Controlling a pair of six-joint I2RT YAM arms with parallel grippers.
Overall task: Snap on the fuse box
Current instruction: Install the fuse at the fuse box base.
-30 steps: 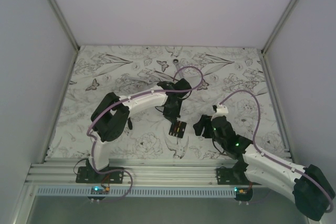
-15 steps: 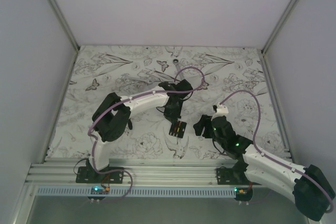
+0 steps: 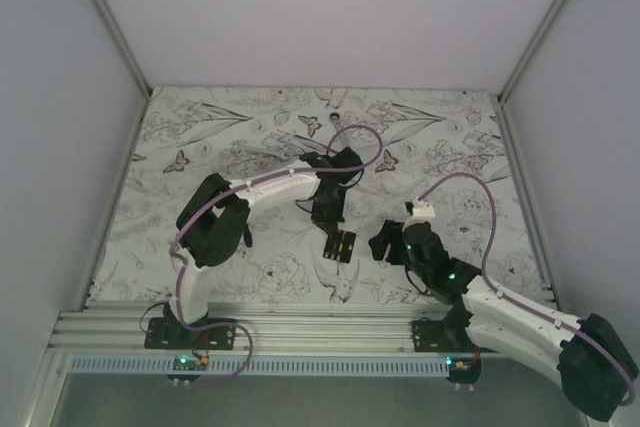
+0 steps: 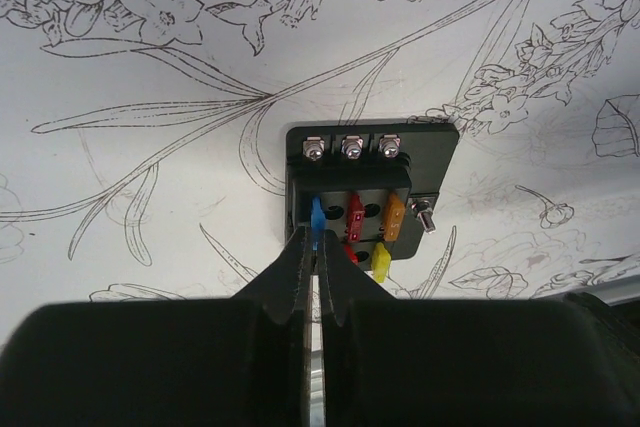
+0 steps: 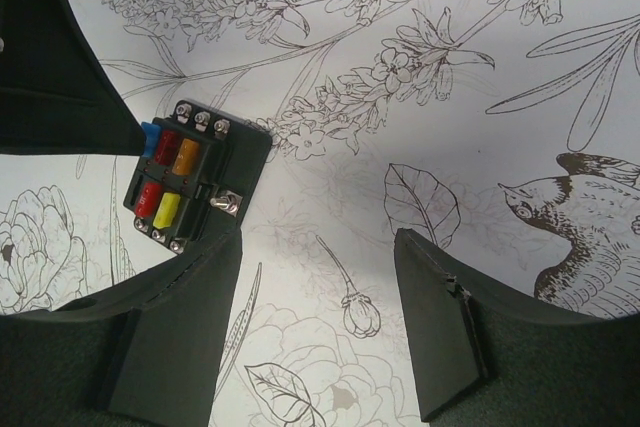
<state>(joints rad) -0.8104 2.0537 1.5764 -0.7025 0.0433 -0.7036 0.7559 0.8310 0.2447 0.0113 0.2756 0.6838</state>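
The fuse box [image 4: 435, 162] sits uncovered on the desk [image 4: 150, 177], centre frame. The left claw [image 4: 315, 247] is pressed together with its tips at the blue fuse [image 4: 316, 217] — probably seating it. The right claw [image 5: 318, 247] hangs spread and empty just beside the box — likely ready to steady it.

No writing, number, brand or sign can be read anywhere, neither on the fuse box [image 4: 372, 165] nor on the flower-printed table cover [image 4: 150, 182].
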